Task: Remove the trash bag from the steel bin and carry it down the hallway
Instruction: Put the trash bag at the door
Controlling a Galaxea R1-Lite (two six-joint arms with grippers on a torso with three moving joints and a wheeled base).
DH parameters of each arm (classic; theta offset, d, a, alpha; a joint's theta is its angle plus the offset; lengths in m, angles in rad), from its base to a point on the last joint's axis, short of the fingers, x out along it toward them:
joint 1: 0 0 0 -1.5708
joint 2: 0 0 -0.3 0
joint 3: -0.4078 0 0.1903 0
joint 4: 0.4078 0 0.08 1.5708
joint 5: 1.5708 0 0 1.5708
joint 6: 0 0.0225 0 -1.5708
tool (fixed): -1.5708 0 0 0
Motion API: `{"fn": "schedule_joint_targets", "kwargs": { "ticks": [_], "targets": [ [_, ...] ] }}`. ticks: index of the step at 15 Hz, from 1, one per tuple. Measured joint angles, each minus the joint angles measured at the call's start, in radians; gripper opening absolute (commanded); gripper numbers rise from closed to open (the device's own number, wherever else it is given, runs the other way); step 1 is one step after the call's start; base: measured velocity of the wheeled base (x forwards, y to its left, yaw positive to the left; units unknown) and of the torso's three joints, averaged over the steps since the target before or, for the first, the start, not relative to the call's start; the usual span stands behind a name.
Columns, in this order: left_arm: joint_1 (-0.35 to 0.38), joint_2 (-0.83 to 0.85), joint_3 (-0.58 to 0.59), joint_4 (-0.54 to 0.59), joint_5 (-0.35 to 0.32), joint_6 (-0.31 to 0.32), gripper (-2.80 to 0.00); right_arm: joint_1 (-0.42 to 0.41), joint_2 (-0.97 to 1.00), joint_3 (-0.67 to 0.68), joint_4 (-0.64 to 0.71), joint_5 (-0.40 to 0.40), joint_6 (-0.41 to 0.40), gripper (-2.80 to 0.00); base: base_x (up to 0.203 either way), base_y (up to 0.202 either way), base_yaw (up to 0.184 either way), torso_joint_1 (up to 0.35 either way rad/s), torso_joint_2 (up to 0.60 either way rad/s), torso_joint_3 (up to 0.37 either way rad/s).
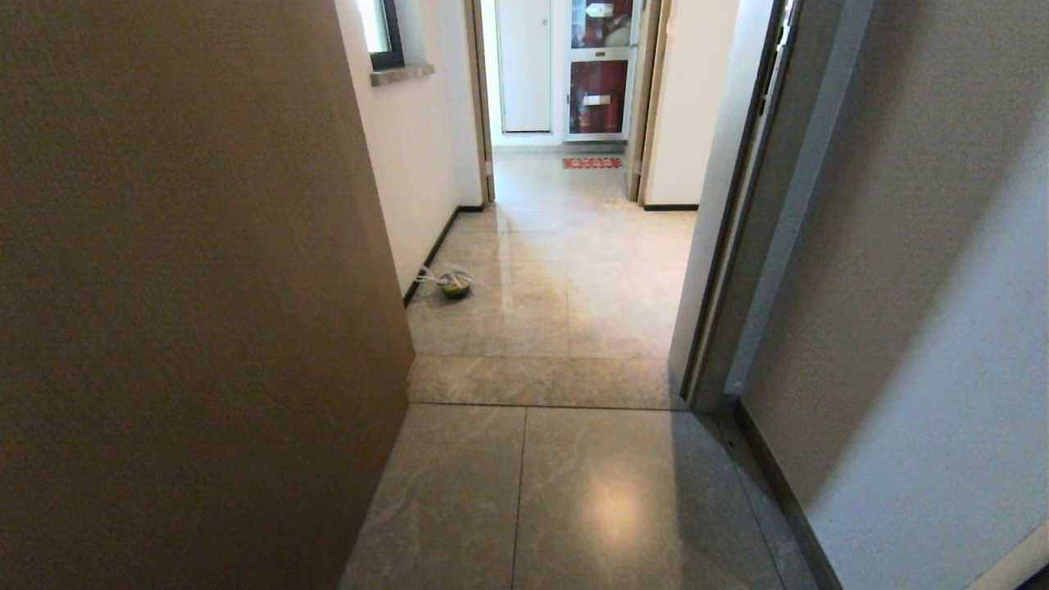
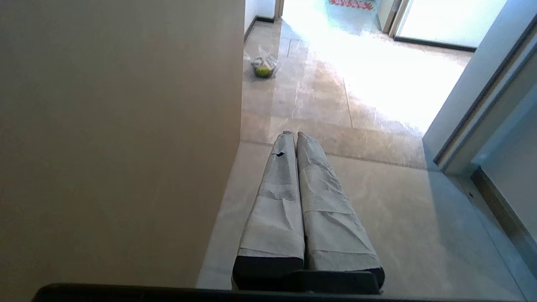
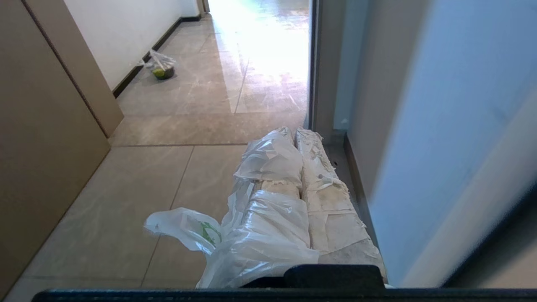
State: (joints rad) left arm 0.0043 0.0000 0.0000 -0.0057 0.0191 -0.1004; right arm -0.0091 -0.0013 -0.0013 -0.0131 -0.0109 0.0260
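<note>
Hallway (image 1: pixel 565 270): glossy beige marbled tiles running toward 12 o'clock between white walls with black baseboards.
Brown panel (image 1: pixel 180 287): a large flat surface filling the 9 o'clock side of the head view.
Door frame (image 1: pixel 729 246): grey, standing at 2 o'clock beside a pale wall.
Trash bag (image 3: pixel 251 235): thin white plastic with green print, draped over the right gripper's fingers and hanging off one side above the floor.
Right gripper (image 3: pixel 293 134): wrapped fingers pressed together, with the bag's plastic lying over them; whether it is pinched between them cannot be told.
Left gripper (image 2: pixel 294 134): wrapped fingers together, holding nothing, pointing along the floor.
Small bag on floor (image 1: pixel 449 282): a clear bag with something green inside, at 11 o'clock against the left baseboard.
Red mat (image 1: pixel 592 162): far off at 12 o'clock.
</note>
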Motion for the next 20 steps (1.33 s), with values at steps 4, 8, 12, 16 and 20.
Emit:
{"fn": "schedule_joint_targets", "kwargs": {
  "ticks": [4, 8, 12, 16, 20],
  "targets": [
    [0.000, 0.000, 0.000, 0.000, 0.000, 0.000, -2.80, 0.000, 0.000, 0.000, 0.000, 0.000, 0.000, -2.80, 0.191, 0.000, 0.000, 0.002, 0.00, 0.002],
    [0.000, 0.000, 0.000, 0.000, 0.000, 0.000, -2.80, 0.000, 0.000, 0.000, 0.000, 0.000, 0.000, -2.80, 0.195, 0.000, 0.001, 0.003, 0.00, 0.002],
    [0.000, 0.000, 0.000, 0.000, 0.000, 0.000, -2.80, 0.000, 0.000, 0.000, 0.000, 0.000, 0.000, -2.80, 0.191, 0.000, 0.001, 0.002, 0.00, 0.004],
    [0.000, 0.000, 0.000, 0.001, 0.000, 0.000, -2.80, 0.000, 0.000, 0.000, 0.000, 0.000, 0.000, -2.80, 0.192, 0.000, 0.000, 0.001, 0.00, 0.001],
    [0.000, 0.000, 0.000, 0.001, 0.000, 0.000, -2.80, 0.000, 0.000, 0.000, 0.000, 0.000, 0.000, -2.80, 0.191, 0.000, -0.002, 0.003, 0.00, 0.001]
  ]
}}
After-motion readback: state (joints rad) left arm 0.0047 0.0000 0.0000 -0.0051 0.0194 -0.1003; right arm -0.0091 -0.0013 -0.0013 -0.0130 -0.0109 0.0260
